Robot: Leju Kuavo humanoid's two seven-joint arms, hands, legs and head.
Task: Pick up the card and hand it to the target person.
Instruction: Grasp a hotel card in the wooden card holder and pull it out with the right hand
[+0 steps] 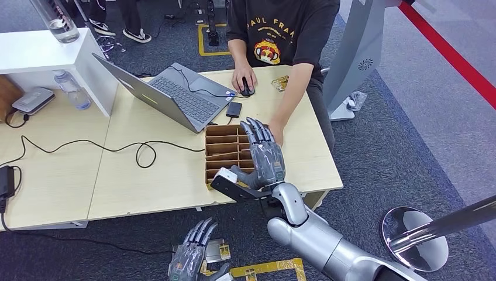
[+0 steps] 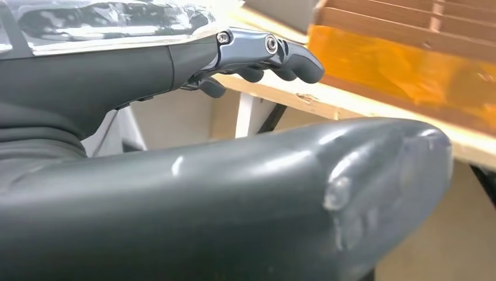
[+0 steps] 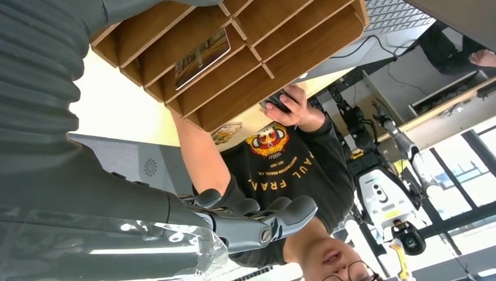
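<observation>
A cable [image 1: 88,143] trailed across the left of the wooden table [image 1: 152,175], past an open laptop [image 1: 169,93], as the robot's left hand [image 1: 193,257] hung low in front of the table edge, fingers loosely extended and holding nothing. At centre, the right hand [image 1: 263,155] hovered over the wooden slotted organizer [image 1: 225,153], its fingers stretched out and apart, empty of any load. The card [image 3: 202,57] lay in one of the organizer's compartments, seen from the wrist camera as a printed rectangle resting between dividers; it appeared untouched. To the right, a seated person in a dark printed shirt [image 1: 281,32] kept one hand on a mouse [image 1: 247,89] and reached the other arm toward the organizer beside the robot's hand. By the look of it, the task stood at its opening: the hand was positioned above the slots, but the grasp, the lift and the handover all remained to be done.
</observation>
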